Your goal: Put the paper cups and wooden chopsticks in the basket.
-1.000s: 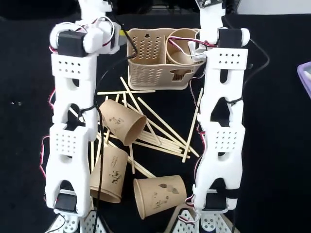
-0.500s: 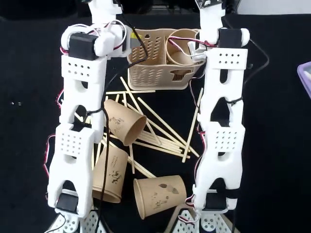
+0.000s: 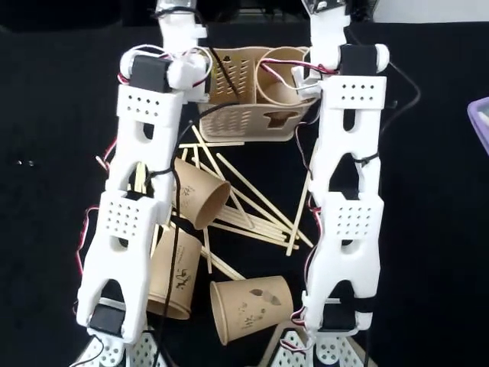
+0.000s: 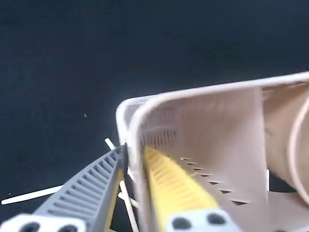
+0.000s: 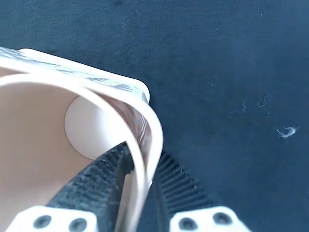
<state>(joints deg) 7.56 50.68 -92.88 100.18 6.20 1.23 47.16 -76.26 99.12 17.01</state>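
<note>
A beige perforated basket point(image 3: 244, 122) stands at the back of the black table with one paper cup point(image 3: 283, 76) upright in its right half. My left gripper point(image 3: 205, 73) is at the basket's left wall point(image 4: 207, 130). The left gripper point(image 4: 135, 152) is shut on that wall, grey finger outside and yellow finger inside. My right gripper point(image 3: 309, 73) is at the basket's right side. The right gripper point(image 5: 142, 164) is shut on the paper cup's rim point(image 5: 38, 130), with the basket rim point(image 5: 96, 79) also between its fingers. Three paper cups point(image 3: 197, 191) point(image 3: 172, 271) point(image 3: 250, 306) lie among scattered wooden chopsticks point(image 3: 252, 206).
Both white arms run from the front edge up to the basket, flanking the pile of cups and chopsticks. A purple container's corner point(image 3: 480, 122) shows at the right edge. Bare black cloth lies to the far left and right.
The left arm has swung right from beside the basket until its gripper sits on the basket's left wall. The basket and right arm have shifted slightly left.
</note>
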